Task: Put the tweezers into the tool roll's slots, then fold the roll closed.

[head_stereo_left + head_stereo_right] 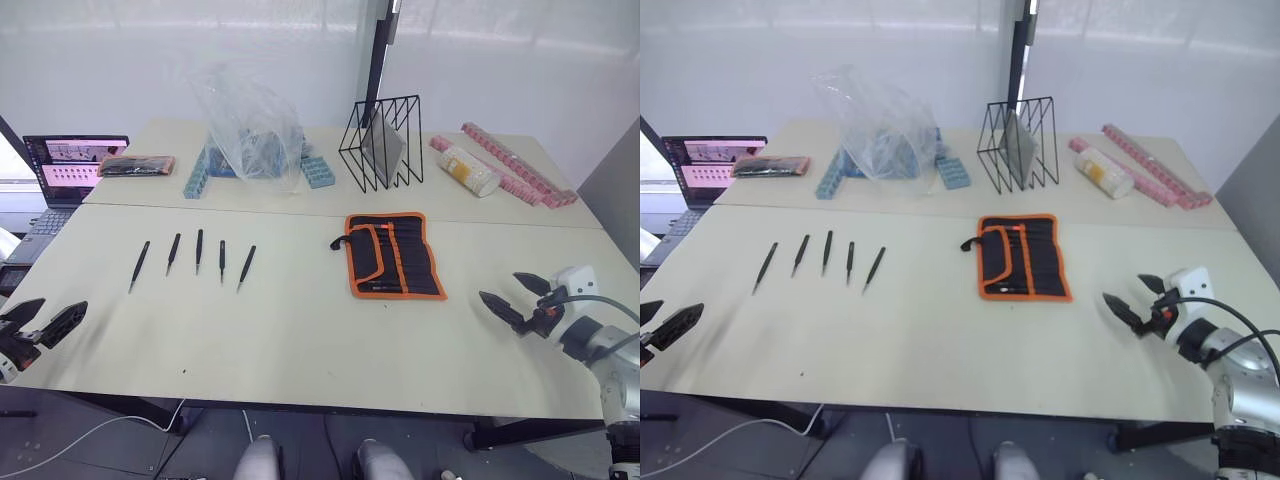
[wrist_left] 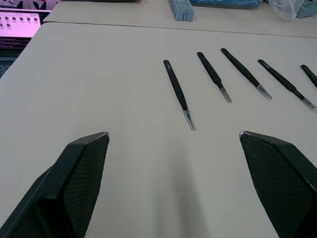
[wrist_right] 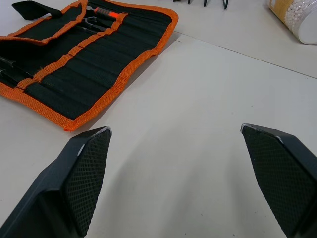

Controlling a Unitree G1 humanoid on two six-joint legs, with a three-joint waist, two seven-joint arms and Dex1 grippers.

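Five tweezers (image 1: 198,250) are laid in a loose row on the left half of the surface (image 1: 300,340), all flat, none touching its neighbour, pointed tips toward the robot. The tool roll (image 1: 393,255) is spread open on the right half, well apart from the row, inner face up, with the slots (image 3: 94,59) exposed and a few tools seemingly already seated at its far end. No tweezer has yet been slotted.

The left gripper (image 1: 38,325) is held low near the surface's near left edge, jaws spread wide and empty; in the left wrist view the nearest tweezer (image 2: 179,92) lies just ahead, between the two fingers (image 2: 74,183). The right gripper (image 1: 512,297) hovers near the roll's near right corner, jaws likewise spread, nothing pinched.

Handling, as judged: each tweezer is expected to be very light, stiff and smooth, lying so flat that little height is offered. A pinch across the wider mid-body is advised, away from the fine tip, which could bend or skid. Slipping or rotating in the jaws is likely.

The roll is judged soft and limp; it may drag when a tweezer is pushed in, so it should be pinned at the orange trim (image 3: 124,74). For folding, an edge should be taken.
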